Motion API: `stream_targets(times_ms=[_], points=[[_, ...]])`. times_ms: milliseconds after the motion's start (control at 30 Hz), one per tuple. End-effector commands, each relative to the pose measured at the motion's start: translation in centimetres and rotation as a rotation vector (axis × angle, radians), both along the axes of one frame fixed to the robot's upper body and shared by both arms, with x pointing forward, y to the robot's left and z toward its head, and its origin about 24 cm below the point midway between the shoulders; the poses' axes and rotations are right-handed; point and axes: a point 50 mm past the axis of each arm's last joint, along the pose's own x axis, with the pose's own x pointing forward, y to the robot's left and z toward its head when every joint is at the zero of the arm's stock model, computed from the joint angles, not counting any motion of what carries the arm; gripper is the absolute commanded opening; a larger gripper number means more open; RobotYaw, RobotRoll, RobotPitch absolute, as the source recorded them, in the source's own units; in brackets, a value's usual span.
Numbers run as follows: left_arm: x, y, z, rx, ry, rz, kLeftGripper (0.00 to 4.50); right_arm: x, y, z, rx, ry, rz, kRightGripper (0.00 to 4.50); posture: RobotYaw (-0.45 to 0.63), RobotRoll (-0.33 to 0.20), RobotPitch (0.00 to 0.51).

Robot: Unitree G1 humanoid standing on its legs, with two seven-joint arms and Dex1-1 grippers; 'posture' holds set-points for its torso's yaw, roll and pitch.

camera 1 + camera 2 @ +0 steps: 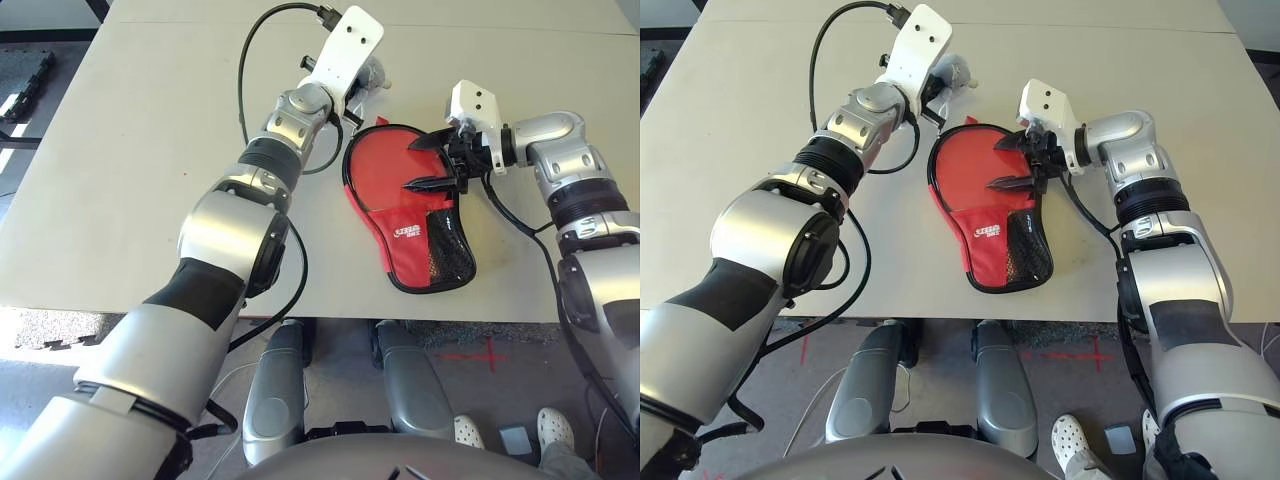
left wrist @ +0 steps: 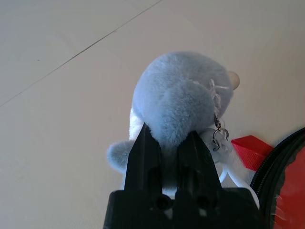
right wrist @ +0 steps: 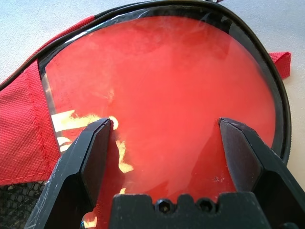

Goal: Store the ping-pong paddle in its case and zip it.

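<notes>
Your left gripper is closed against a grey plush toy just beyond the case. The paddle lies inside the unzipped case. Your right gripper hovers spread wide above the paddle's face.

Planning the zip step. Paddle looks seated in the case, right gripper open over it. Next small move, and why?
Probably lower the right gripper to pin the case flap, since its fingers hang open over the paddle, whose red face lies behind clear plastic inside the unzipped rim. The left gripper is shut against a grey plush charm by the zipper end.
</notes>
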Motion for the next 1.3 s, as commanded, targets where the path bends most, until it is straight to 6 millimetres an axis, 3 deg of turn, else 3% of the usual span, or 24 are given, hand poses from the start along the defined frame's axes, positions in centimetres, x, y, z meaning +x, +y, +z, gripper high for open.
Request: stream_targets(times_ms=[33, 600, 800, 967, 1067, 1200, 1300], points=[[-0.3, -1.6, 1.8, -0.024, -0.063, -0.018, 0.11, -1.5, -1.3, -5.6, -0.149, 0.222, -0.038, 4.5, -0.06, 0.0, 0.304], [-1.9, -6.2, 3.9, -0.108, -0.121, -0.111, 0.11, -2.4, -1.5, -6.5, -0.159, 0.245, -0.054, 4.5, -0.12, 0.0, 0.317], [-3.9, -10.1, 2.1, -0.065, -0.053, -0.342, 0.11, -2.4, -1.5, -6.5, -0.157, 0.236, -0.064, 4.5, -0.12, 0.0, 0.319], [-5.1, -11.8, 0.5, -0.029, -0.019, -0.453, 1.89, -2.3, -1.4, -6.5, -0.153, 0.229, -0.069, 4.5, -0.11, 0.0, 0.325], [-5.0, -11.6, 0.7, -0.035, -0.021, -0.447, 3.05, -2.3, -1.3, -6.6, -0.152, 0.229, -0.069, 4.5, -0.1, 0.0, 0.325], [-4.3, -10.5, 2.5, -0.054, -0.064, -0.411, 4.45, -2.3, -1.1, -6.8, -0.15, 0.231, -0.065, 4.5, -0.09, 0.0, 0.322], [-3.7, -9.4, 3.6, -0.054, -0.098, -0.377, 4.45, -2.2, -0.9, -6.8, -0.149, 0.229, -0.062, 4.5, -0.08, 0.0, 0.319]])
